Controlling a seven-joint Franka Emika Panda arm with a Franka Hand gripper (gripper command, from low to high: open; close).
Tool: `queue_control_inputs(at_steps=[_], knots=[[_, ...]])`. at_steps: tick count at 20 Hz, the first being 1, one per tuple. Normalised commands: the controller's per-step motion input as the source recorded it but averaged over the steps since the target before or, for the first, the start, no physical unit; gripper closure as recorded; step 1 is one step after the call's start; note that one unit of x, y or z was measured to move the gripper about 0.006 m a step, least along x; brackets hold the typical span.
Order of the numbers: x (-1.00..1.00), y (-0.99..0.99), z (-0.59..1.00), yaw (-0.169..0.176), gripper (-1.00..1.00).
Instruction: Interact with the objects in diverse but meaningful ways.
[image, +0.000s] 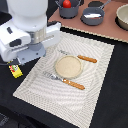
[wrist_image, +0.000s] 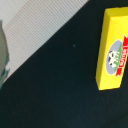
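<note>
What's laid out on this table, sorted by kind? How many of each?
Cutlery: 2, a fork and a knife
Plate: 1
Cookware: 2, a pot and a saucepan
Tomato: 1
Bowl: 1
Yellow packet: 1
Placemat: 1
Total: 9

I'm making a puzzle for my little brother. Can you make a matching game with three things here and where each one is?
Things:
1. small red tomato
2. yellow rectangular packet with red marks
3. round beige plate

Places:
A. in the middle of the striped beige placemat
B. inside a dark grey pot
C. on the black table, just off the placemat's edge

Pairs: 1-B, 2-C, 3-A
</note>
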Motion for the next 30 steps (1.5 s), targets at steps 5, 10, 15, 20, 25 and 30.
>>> queue_control_inputs(at_steps=[5, 10, 15, 20, 25, 30], knots=[[-0.96, -0.04, -0.25, -0.048, -1.00], [-0.85, 0.07, -0.36, -0.007, -1.00], [-0.84, 0.09, -0.38, -0.001, -1.00], [-0.75, 0.01, -0.32, 0.000, -1.00], [-0.73, 0.00, -0.22, 0.000, -1.00], [-0.70, -0.01, -0.23, -0.003, -1.00]])
